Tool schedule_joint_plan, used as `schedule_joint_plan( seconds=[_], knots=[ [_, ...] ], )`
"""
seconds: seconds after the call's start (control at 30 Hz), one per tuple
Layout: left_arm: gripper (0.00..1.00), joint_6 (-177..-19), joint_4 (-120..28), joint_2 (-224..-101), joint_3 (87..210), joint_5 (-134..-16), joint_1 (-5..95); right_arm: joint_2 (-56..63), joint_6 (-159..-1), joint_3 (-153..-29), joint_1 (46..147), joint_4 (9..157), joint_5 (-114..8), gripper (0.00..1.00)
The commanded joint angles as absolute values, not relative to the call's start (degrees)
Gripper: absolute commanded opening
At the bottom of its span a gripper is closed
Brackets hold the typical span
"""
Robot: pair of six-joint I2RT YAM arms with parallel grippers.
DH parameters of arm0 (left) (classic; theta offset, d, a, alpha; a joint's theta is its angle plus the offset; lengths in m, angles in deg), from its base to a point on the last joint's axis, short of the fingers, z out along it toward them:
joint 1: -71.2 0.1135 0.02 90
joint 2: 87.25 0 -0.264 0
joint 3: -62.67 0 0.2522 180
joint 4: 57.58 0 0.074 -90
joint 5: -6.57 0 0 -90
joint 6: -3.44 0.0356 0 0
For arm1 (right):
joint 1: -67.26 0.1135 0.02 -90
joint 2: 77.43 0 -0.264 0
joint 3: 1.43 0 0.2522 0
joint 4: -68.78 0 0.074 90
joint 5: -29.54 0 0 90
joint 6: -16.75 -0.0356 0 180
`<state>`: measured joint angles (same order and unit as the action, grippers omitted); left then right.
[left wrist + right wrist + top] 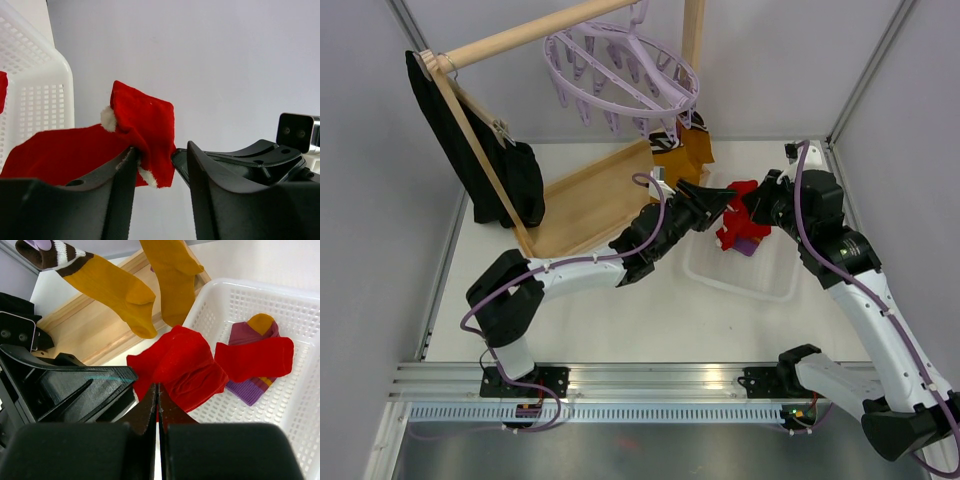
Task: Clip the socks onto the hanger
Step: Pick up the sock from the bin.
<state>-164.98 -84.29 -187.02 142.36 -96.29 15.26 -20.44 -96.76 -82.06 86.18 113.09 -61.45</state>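
Red sock (pixel 738 222) is hanging in the air over the far edge of the white basket (pixel 760 288). The right claw (pixel 158 390) is pinching it at its edge, jaws pressing fully together. The left claw (pixel 162 150) is standing released with its jaws apart, and the sock's white-tufted corner is just at its left fingertip. Two mustard socks (pixel 125 290) are dangling from pegs of the lavender hanger (pixel 620 60) behind. Another red sock (pixel 255 357) is lying over a purple striped sock (pixel 250 387) inside the basket on the surface (pixel 620 325).
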Motion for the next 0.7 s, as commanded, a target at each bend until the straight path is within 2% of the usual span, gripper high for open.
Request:
schedule_joint_plan(
  seconds=[0.0,0.2,0.47,0.67],
  knots=[
    [0.47,-166.19,-88.12,-187.36,143.84,-94.94,15.56,-21.79,-95.49,-81.90,86.42,112.78,-60.72,0.00],
    [0.38,-166.46,-87.15,-187.89,143.66,-94.06,15.65,-21.62,-95.40,-82.51,86.42,112.60,-60.90,0.00],
    [0.32,-166.28,-85.31,-188.59,144.37,-92.92,15.83,-21.62,-94.70,-83.39,86.42,112.95,-60.72,0.00],
    [0.21,-165.05,-83.11,-188.68,145.16,-92.21,16.00,-22.06,-94.35,-83.30,86.51,113.22,-60.63,0.00]
  ],
)
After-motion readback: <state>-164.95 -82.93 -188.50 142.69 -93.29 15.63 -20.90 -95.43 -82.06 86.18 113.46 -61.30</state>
